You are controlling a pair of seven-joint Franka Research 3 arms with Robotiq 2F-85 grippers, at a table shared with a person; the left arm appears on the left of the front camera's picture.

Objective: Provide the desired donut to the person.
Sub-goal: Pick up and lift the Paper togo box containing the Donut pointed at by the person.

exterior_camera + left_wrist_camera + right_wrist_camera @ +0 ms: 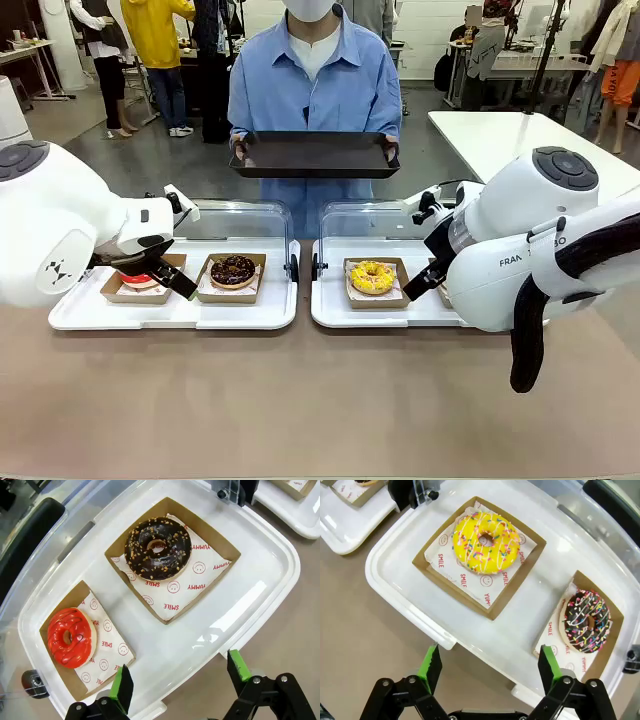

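Note:
The person stands at the far side, holding out a black tray with both hands. A red-iced donut and a chocolate donut with nut bits lie in card boxes on the left white tray. My left gripper hovers open above that tray's near edge, seen low over the red donut's box as left gripper. A yellow sprinkled donut and a chocolate sprinkled donut sit on the right white tray. My right gripper hangs open over its near edge.
Clear hinged lids stand open behind both white trays. The yellow donut shows between the arms; my right arm covers the right tray's right end. Bare brown tabletop lies in front. A white table stands back right.

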